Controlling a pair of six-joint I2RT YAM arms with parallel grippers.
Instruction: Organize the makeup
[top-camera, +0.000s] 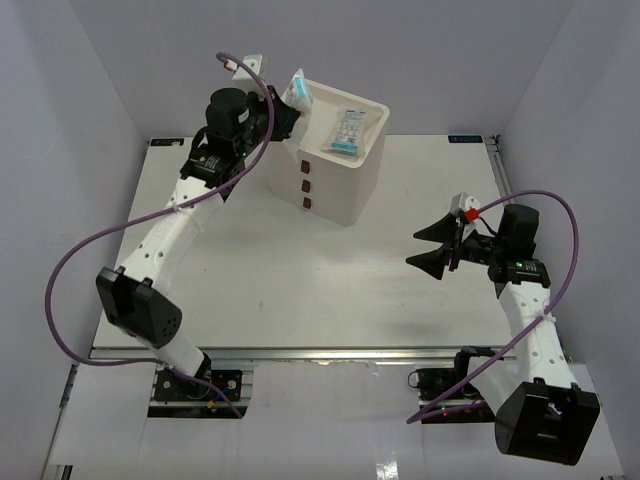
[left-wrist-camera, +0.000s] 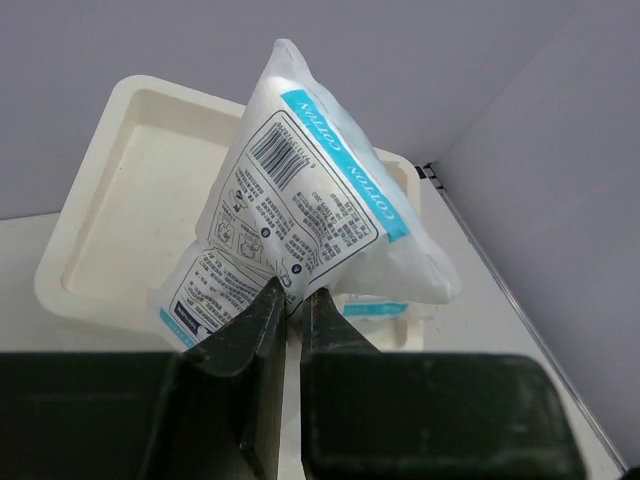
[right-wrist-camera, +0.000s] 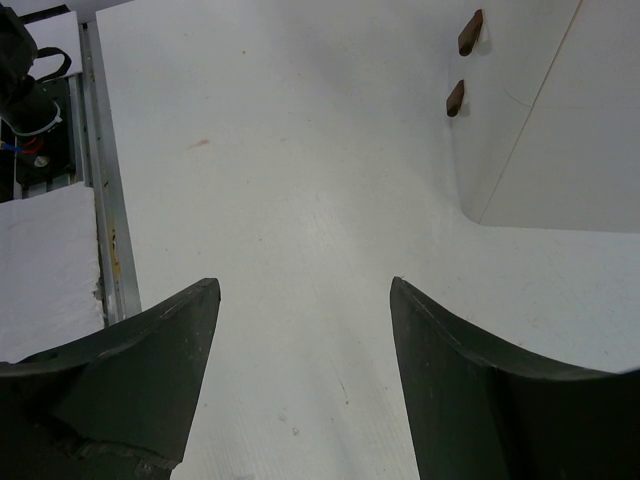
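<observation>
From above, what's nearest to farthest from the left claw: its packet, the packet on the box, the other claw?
1. Held packet, pinched in the left gripper, at the box's back-left corner.
2. Flat packet, lying in the box's top tray.
3. Right gripper, far right, over the table.

Bare surface (right-wrist-camera: 300, 180) lies open ahead of the right claw (right-wrist-camera: 305, 290); the cream box (right-wrist-camera: 540, 130) blocks passage to its front-right

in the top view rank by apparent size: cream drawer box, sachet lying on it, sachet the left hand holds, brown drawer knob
cream drawer box
lying sachet
held sachet, tilted and partly hidden, so unsure against the lying one
brown drawer knob
</observation>
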